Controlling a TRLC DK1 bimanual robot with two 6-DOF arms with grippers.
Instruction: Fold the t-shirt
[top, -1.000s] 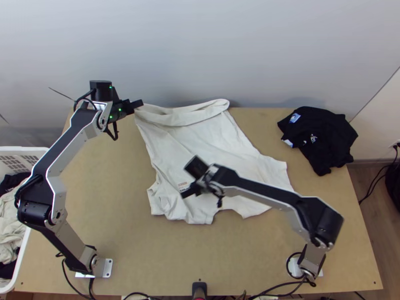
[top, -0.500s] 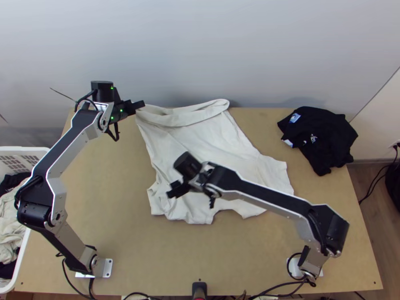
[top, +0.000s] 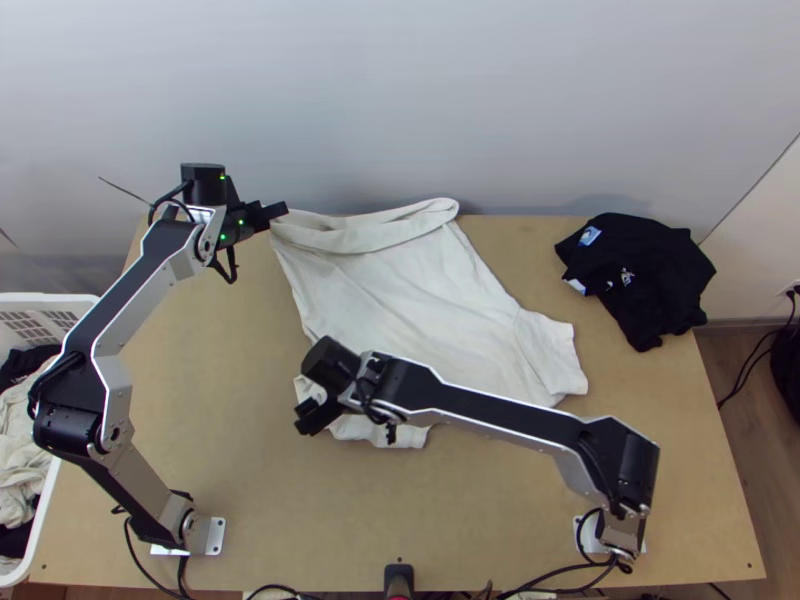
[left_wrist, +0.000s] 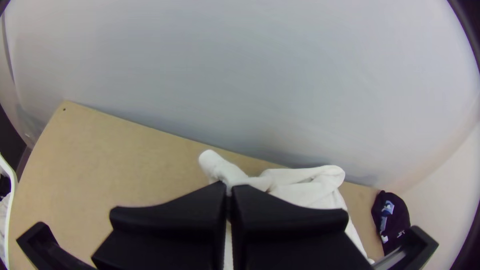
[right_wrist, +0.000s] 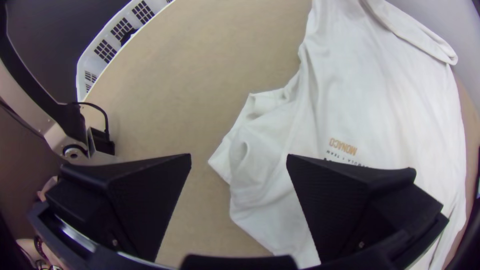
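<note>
Has the upper left corner of the shirt (top: 425, 290) clenched in the left gripper (top: 277, 211), at the upper left of the top view. Pinches white cloth between both fingers (left_wrist: 175, 212), low in the middle of the left wrist view. Lies spread from that corner down through the middle of the top view, with a turned-over band along the upper edge, a sleeve at right and rumpled folds at lower left. Near those folds, at the lower left of the shirt, with the right gripper (top: 308, 418): released, spread wide. Can't tell about contact there. In the right wrist view, shows small print (right_wrist: 343, 146) on the cloth, right of centre.

Underneath, light wooden table (top: 480, 520), meeting a pale wall (top: 430, 100) across the top of the frame; brown floor (top: 738, 430) at lower right.

At the right of the top view, bunched black cloth (top: 645, 275); at the left edge, a white basket (top: 46, 503) full of clothes (top: 22, 440). Blocked from sight along much of the lower part of the shirt by the right arm (top: 500, 407), slanting across from lower right
</note>
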